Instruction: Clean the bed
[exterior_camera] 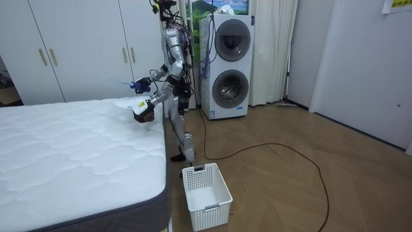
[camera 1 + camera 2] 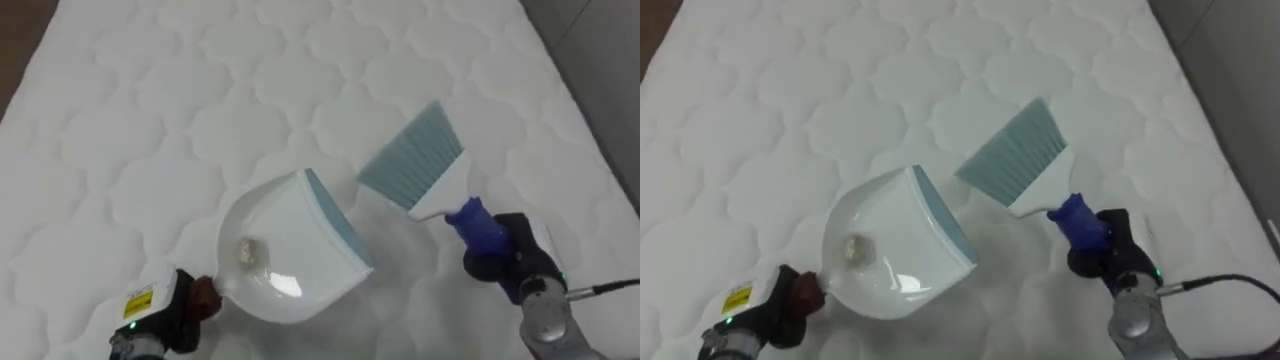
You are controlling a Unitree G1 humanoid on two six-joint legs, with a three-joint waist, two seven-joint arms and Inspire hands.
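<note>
So the sweeping part looks pretty much finished here. A white dustpan [image 2: 290, 245] with a blue lip is held over the bed [image 2: 130, 110], at about 6 o'clock in the head views. Its reddish handle is gripped by the left hand [image 2: 165, 312], with the fingers wrapped round it. A small crumpled pale scrap [image 2: 245, 252] can be seen inside the pan, toward the handle end, at roughly 8 o'clock from the pan's middle.

The brush [image 2: 415, 160] is held at 2 o'clock from the pan, near the lip but apart from it, bristles pointing to about 11 o'clock. Its blue handle is clamped in the right hand [image 2: 505, 255]. In the room view the brush looks lifted clear of the quilting. Whether the pan's underside rests on the mattress can't be told.

No other litter is spotted on the quilted top as far as the head views reach, so collecting is judged done and emptying is probably what's left. In the room view the robot is seen standing at the bed's far corner, with the stacked washing machines [image 1: 228, 61] behind it. A white basket [image 1: 212, 209] sits on the floor by the bed's near corner.

For the next move, the pan would need to be kept tipped back so the scrap isn't spilled over the lip. It would then have to be carried off the bed to wherever it gets dumped, maybe that basket. The brush only needs to be kept out of the way.
</note>
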